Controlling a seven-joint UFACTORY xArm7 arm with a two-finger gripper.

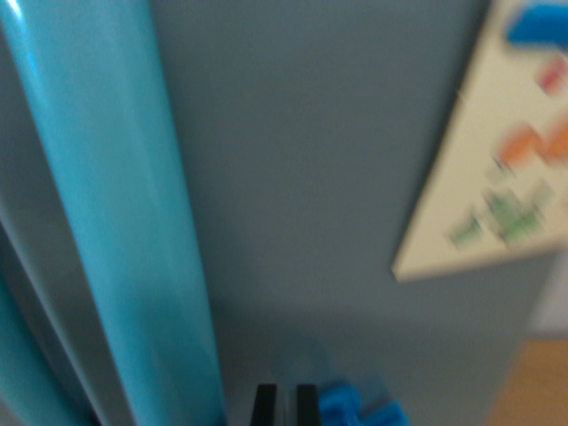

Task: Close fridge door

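Grey fridge door (311, 177) fills almost the whole wrist view, close and blurred, its flat panel facing the camera. At the far left edge a second teal strip (22, 382) shows low down, beside a dark gap and a grey edge, too blurred to name. Next comes a glossy teal handle (115, 213), a thick rounded bar whose long axis runs from the top left corner down to the bottom edge, leaning slightly toward the wrist view's right as it descends. It lies just beside the bare grey panel.

At the bottom centre two dark fingertips (264, 404) of the gripper (284, 406) poke into view, pointed up toward the door, side by side with only a thin gap between them; whether they touch the door cannot be told. A bright blue part (355, 408) sits just right of them.

Upper right, a pale tilted sheet (484, 169) with blue, orange and green blotches lies on the door. A wooden surface (537, 386) shows in the bottom right corner.
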